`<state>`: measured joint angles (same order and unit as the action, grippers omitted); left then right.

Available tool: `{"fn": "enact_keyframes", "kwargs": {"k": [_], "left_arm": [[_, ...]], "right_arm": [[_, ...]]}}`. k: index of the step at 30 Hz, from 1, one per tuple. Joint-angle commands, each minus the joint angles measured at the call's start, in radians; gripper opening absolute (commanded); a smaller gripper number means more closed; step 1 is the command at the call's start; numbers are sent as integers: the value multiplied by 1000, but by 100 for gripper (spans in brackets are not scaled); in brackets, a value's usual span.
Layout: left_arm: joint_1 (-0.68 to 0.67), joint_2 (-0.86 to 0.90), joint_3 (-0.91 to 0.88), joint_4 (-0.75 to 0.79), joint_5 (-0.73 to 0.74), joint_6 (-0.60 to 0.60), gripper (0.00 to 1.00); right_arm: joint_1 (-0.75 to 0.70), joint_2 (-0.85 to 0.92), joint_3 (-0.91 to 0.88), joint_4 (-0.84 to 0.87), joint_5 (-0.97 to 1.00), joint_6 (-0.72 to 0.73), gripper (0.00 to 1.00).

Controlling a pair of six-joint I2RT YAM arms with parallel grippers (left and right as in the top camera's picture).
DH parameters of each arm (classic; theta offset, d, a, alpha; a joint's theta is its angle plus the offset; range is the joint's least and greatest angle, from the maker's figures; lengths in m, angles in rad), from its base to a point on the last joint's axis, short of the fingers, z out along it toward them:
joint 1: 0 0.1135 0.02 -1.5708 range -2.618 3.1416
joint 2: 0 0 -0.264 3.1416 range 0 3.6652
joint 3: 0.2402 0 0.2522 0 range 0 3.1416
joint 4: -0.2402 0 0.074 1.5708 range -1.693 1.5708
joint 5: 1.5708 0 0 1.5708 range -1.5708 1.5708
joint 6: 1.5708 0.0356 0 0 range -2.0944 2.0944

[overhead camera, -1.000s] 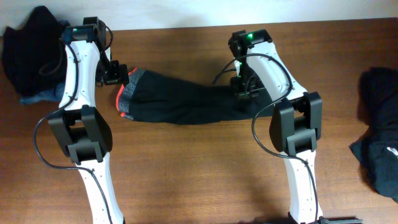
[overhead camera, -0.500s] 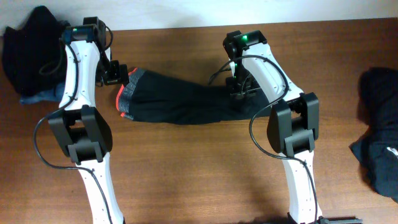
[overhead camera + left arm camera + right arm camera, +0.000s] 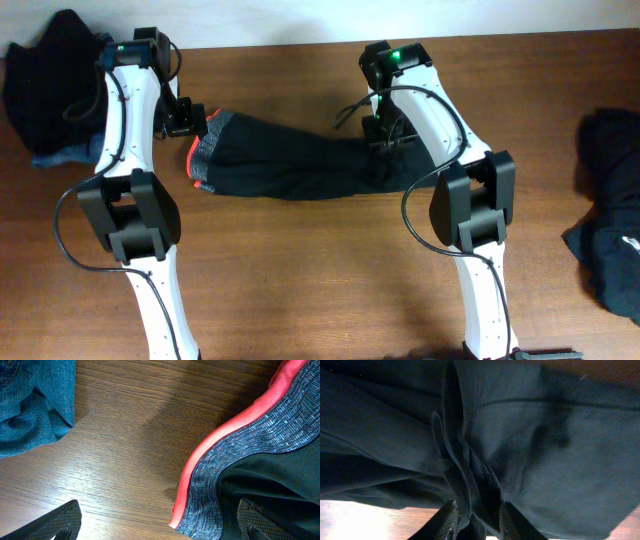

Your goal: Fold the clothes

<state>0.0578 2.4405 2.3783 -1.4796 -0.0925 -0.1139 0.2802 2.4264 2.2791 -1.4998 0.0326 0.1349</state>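
Observation:
Long black trousers (image 3: 290,165) with a grey waistband and red trim (image 3: 192,165) lie stretched across the middle of the table. My left gripper (image 3: 200,125) hovers over the waistband end, open wide; in the left wrist view (image 3: 160,525) one finger (image 3: 60,522) is over bare wood and the other (image 3: 257,520) over black cloth, with the red trim (image 3: 200,465) between. My right gripper (image 3: 385,150) is at the leg end. Its fingers (image 3: 451,516) stand a little apart, with a raised fold of the black fabric (image 3: 470,485) between them.
A pile of dark clothes (image 3: 45,85) with blue denim jeans (image 3: 60,155) lies at the back left corner; the denim (image 3: 30,410) also shows in the left wrist view. Another dark garment (image 3: 610,200) lies at the right edge of the wooden table (image 3: 300,270).
The right gripper's jaws have parted from shut, leaving the pinched fold standing between them, and its arm shifted slightly. The left arm has not moved.

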Motion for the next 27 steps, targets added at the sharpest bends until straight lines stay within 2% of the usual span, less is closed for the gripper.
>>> {"fn": "enact_keyframes", "kwargs": {"k": [1,6,12,13,20,22,27], "left_arm": [[3,-28,-8,-2,10,-9,99],[3,-28,-8,-2,10,-9,99],[3,-28,-8,-2,10,-9,99],[3,-28,-8,-1,10,-9,99],[3,-28,-8,-2,11,-9,99],[3,-28,-8,-2,11,-9,99],[3,-28,-8,-2,11,-9,99]], "right_arm": [[-11,-48,75,-17,5,5,32],[-39,-51,122,-37,5,6,30],[-72,-49,71,-53,-1,24,6],[-72,-49,58,-52,-8,24,5],[-63,-49,-87,2,-69,24,4],[-63,-49,-171,51,-140,24,4],[-58,-49,-240,95,-218,19,4]]}}
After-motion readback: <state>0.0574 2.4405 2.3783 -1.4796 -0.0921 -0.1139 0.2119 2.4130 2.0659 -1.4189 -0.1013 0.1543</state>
